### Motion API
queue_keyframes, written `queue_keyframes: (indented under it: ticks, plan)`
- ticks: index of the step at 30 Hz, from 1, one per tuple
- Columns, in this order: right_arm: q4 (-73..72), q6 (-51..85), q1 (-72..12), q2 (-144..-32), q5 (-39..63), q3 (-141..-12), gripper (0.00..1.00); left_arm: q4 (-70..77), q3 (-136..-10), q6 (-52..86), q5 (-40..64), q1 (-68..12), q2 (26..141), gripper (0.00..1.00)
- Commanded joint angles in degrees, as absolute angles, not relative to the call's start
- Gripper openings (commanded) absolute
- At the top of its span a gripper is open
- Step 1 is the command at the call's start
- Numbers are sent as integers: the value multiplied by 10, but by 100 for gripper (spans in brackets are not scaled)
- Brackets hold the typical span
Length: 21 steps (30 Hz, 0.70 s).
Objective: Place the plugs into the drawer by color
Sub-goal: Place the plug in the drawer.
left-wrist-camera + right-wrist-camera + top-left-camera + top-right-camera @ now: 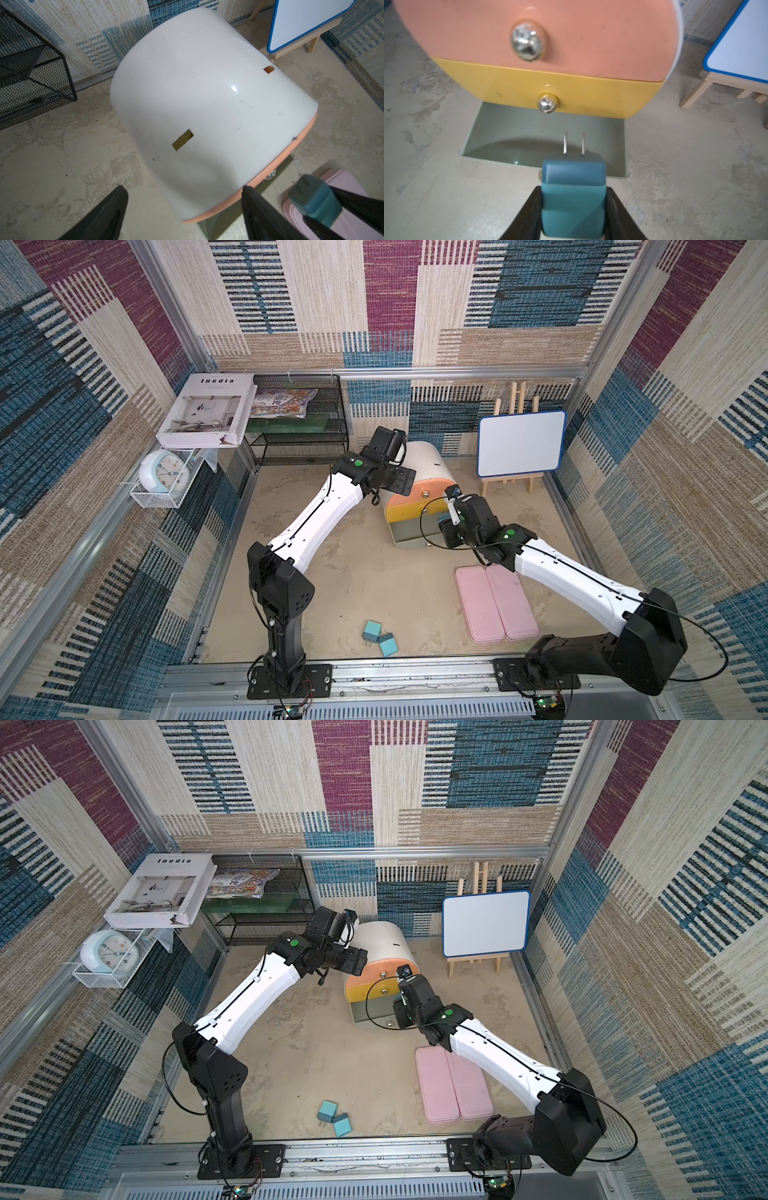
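Arms (316, 510) both stretched toward drawer (405, 508). Right gripper (573, 188) clamped on blue plug (573, 174), prongs aimed over pulled-out grey tray (519, 133), wrist dipped. Left gripper (184, 188) spread wide above white shell (197, 93), holding nothing, wrist bent down. Two other blue plugs (372, 630) loose on table (353, 572) near front edge.

Bright, even light falls from above in both top views, leaving only faint, soft shadows on the floor (374, 572). The wide lens splays the patterned walls (83, 406) outward toward the edges. In the left wrist view a small glare spot sits on the white cabinet (207, 104). In the right wrist view the peach drawer front (591, 41) and its knob (528, 40) are blurred, the blue plug (573, 187) is soft, and a curved shadow crosses the grey drawer (508, 128).
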<state>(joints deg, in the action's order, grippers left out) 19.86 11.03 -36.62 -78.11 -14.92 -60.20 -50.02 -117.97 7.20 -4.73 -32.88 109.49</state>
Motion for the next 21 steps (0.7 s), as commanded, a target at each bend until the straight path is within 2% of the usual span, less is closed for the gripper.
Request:
queue_keyframes:
  ticks: [1, 21]
  plan:
    - [197, 92, -346, -807, -146, -624, 40, -506, -1177, 66, -41, -322, 1095, 89]
    - [165, 95, -308, -880, -173, -618, 41, -499, -1144, 65, -15, -309, 1101, 89]
